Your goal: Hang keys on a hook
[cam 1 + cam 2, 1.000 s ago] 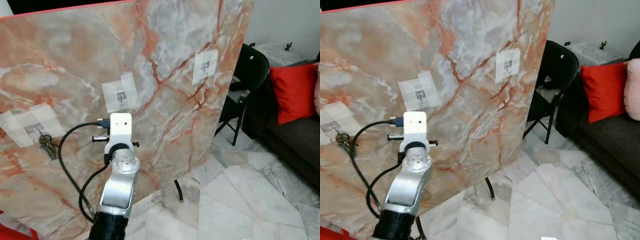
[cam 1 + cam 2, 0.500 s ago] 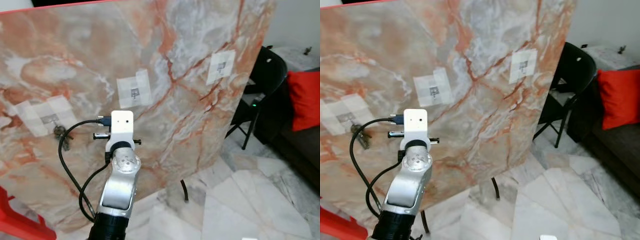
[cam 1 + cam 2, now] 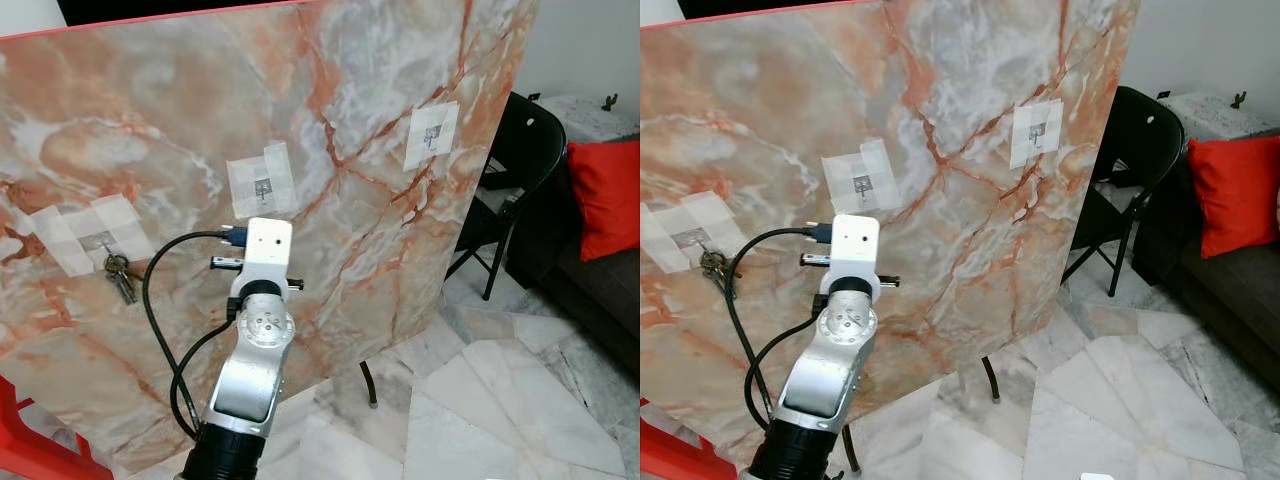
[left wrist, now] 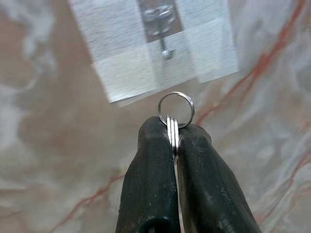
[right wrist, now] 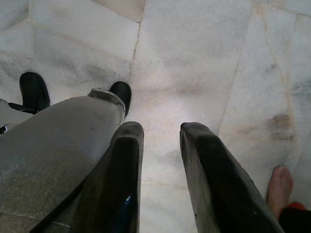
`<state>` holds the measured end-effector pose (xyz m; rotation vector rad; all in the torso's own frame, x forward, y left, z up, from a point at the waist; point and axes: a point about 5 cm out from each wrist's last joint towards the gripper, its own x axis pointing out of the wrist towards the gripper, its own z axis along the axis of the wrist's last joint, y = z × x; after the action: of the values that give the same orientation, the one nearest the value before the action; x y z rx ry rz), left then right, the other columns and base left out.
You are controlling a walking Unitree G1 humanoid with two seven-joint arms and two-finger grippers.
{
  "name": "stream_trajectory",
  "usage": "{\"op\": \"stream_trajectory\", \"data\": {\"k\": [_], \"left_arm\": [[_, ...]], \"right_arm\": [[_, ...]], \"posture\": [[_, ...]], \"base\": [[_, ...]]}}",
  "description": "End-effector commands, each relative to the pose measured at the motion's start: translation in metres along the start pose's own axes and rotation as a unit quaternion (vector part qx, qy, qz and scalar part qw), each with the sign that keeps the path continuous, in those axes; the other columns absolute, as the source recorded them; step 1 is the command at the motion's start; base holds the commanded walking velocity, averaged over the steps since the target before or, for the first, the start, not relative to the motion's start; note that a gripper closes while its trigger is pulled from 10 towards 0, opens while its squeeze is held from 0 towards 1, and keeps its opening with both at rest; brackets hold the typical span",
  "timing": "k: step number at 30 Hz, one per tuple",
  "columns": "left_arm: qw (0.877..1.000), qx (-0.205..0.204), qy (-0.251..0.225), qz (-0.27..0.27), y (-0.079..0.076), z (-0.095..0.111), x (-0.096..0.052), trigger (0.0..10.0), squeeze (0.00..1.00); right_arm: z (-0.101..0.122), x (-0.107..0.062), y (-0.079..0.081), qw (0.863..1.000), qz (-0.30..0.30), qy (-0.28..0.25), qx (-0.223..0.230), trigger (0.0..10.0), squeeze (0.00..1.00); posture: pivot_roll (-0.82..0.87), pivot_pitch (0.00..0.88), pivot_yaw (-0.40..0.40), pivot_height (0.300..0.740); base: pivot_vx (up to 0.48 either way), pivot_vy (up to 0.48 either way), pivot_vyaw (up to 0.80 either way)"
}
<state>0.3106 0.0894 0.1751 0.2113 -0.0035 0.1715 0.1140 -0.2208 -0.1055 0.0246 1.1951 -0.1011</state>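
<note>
The left gripper [image 4: 173,138] is raised in front of an upright slab of orange-veined marble [image 3: 380,120]. Its two black fingers [image 4: 150,179] are pressed together on a thin silver split key ring [image 4: 176,109], whose round loop stands clear just past the fingertips. Directly beyond that loop, close but not touching, a small metal hook [image 4: 166,51] juts from a patch of white tape [image 4: 121,73] stuck to the slab. A separate bunch of keys [image 3: 119,276] already hangs from another taped hook well off to the side of the jaws. The right gripper [image 5: 162,133] hangs over pale floor tiles [image 5: 204,58] with its fingers parted around nothing, a person's bare foot [image 5: 280,182] nearby.
</note>
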Motion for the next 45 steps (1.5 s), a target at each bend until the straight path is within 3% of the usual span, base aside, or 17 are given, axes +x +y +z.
{"op": "stream_trajectory", "data": {"k": [1, 13, 18, 24, 35, 45], "left_arm": [[1.0, -0.001, -0.012, -0.001, -0.002, 0.005, 0.002, 10.0, 0.0], [0.999, -0.005, -0.033, 0.027, 0.005, 0.016, 0.012, 10.0, 0.0], [0.997, -0.007, -0.02, 0.069, 0.016, 0.014, 0.02, 10.0, 0.0], [0.997, -0.008, -0.016, 0.069, 0.021, 0.013, 0.028, 10.0, 0.0], [0.999, 0.025, -0.02, 0.01, 0.002, 0.016, 0.038, 10.0, 0.0], [0.999, 0.032, -0.015, 0.01, -0.005, 0.018, 0.043, 10.0, 0.0]], "right_arm": [[0.001, 0.0, 0.0, 1.0, 0.0, -0.001, -0.001, 10.0, 0.0], [0.001, 0.0, -0.001, 1.0, -0.003, 0.001, 0.001, 10.0, 0.0], [0.002, 0.0, -0.002, 1.0, -0.003, 0.0, 0.002, 10.0, 0.0], [0.002, 0.0, -0.002, 1.0, -0.002, 0.0, 0.001, 10.0, 0.0], [0.002, 0.0, -0.002, 1.0, -0.004, -0.001, 0.002, 10.0, 0.0], [0.003, 0.0, -0.002, 1.0, -0.005, -0.001, 0.004, 10.0, 0.0]], "posture": [[0.12, 0.0, -0.03, 0.74], [0.12, 0.0, -0.033, 0.74], [0.12, 0.0, -0.034, 0.74], [0.12, 0.0, -0.035, 0.74], [0.11, 0.0, -0.035, 0.74], [0.1, 0.0, -0.031, 0.74]], "base": [[0.0, -0.375, 0.0], [0.0, -0.085, 0.0], [0.0, 0.0, 0.0], [0.0, 0.0, 0.0], [0.0, 0.0, 0.0], [0.0, 0.0, 0.0]]}}
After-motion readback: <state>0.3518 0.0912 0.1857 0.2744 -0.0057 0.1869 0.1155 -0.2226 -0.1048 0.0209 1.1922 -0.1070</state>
